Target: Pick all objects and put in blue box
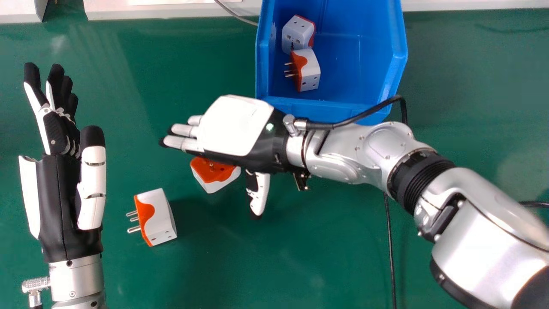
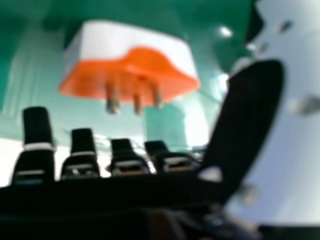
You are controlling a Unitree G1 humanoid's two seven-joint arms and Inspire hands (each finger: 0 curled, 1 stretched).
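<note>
My right hand (image 1: 236, 124) is open in the head view, palm down, over the far edge of an orange and white adapter (image 1: 213, 173), partly hiding it. A second adapter (image 1: 161, 216) lies nearer on the green table, its pins toward the left hand. Two more adapters, one (image 1: 299, 32) behind the other (image 1: 308, 71), rest in the blue box (image 1: 330, 109) along its left side. The left hand (image 1: 60, 184) is open at the left of the head view. In the right hand view, an adapter (image 2: 135, 65) with pins stands clear of my hand's fingers (image 2: 82, 155).
The green table (image 1: 193, 266) spreads around both hands. A black cable (image 1: 389, 249) runs across it beneath the right arm, which passes close by the box's near wall. Pale panels (image 1: 171, 10) border the far edge.
</note>
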